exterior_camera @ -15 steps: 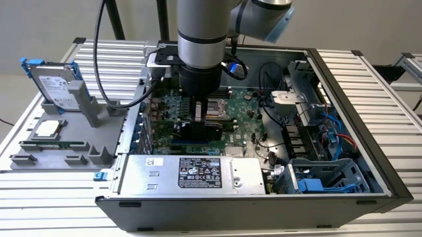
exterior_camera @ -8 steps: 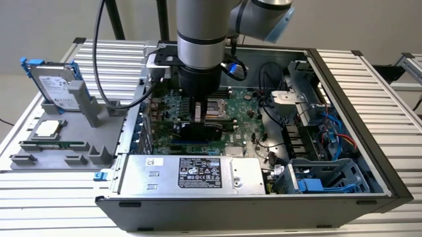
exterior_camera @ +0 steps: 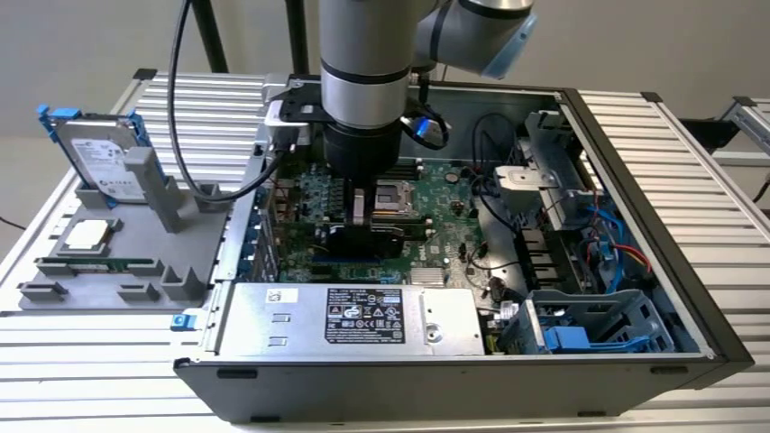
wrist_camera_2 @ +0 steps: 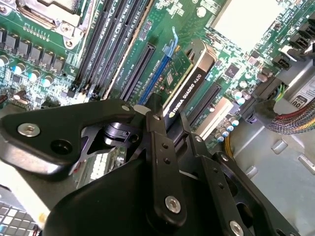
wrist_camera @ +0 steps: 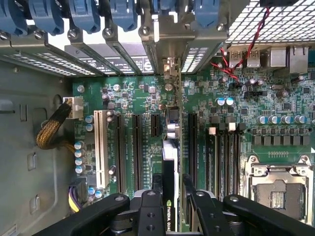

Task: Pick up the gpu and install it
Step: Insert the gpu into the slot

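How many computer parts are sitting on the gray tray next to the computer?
3 on the gray tray: a hard drive standing at the far end, a square chip lying flat in the middle, and a long memory stick just nearer.

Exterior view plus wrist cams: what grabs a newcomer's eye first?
The arm plunging straight down into the open computer case at the middle of the exterior view. In both wrist views its gripper is shut on the gpu, held on edge over the motherboard slots. On the exterior view's left, a hard drive stands in a grey holder.
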Action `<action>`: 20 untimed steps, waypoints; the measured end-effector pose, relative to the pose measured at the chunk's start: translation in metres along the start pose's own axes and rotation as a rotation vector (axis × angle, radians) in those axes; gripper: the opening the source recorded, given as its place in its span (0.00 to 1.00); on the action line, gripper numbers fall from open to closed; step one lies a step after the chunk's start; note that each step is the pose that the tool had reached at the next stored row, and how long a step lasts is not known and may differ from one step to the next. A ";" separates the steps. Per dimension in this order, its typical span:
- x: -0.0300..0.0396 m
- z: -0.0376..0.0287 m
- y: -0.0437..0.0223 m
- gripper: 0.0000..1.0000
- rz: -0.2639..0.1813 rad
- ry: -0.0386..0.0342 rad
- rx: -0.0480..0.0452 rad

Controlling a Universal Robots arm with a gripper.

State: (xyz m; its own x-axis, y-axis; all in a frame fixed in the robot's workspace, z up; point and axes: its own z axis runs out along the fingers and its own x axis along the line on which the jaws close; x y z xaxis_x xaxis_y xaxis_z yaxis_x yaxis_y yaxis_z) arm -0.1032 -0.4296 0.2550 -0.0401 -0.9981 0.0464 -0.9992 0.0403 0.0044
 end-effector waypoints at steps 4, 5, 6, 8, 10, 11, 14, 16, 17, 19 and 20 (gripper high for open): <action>0.0000 0.0013 0.0000 0.00 0.000 0.0004 -0.0003; 0.0004 0.0015 0.0000 0.00 0.000 0.0000 -0.0002; 0.0011 0.0017 0.0000 0.00 0.000 -0.0008 -0.0001; 0.0028 0.0019 -0.0001 0.00 0.000 -0.0018 -0.0001; 0.0033 0.0020 -0.0001 0.00 0.000 -0.0021 -0.0001; 0.0034 0.0020 -0.0001 0.00 0.000 -0.0020 -0.0002; 0.0035 0.0027 -0.0002 0.00 0.000 -0.0017 -0.0002; 0.0033 0.0044 -0.0002 0.00 0.000 -0.0019 -0.0001; 0.0033 0.0054 -0.0002 0.00 0.000 -0.0024 0.0001; 0.0033 0.0062 -0.0002 0.00 0.000 -0.0019 0.0000; 0.0033 0.0071 -0.0001 0.00 0.000 -0.0015 -0.0003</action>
State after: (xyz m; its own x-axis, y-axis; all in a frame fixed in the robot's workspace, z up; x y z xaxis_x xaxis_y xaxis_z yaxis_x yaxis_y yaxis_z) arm -0.1033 -0.4332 0.2480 -0.0401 -0.9982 0.0449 -0.9992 0.0403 0.0047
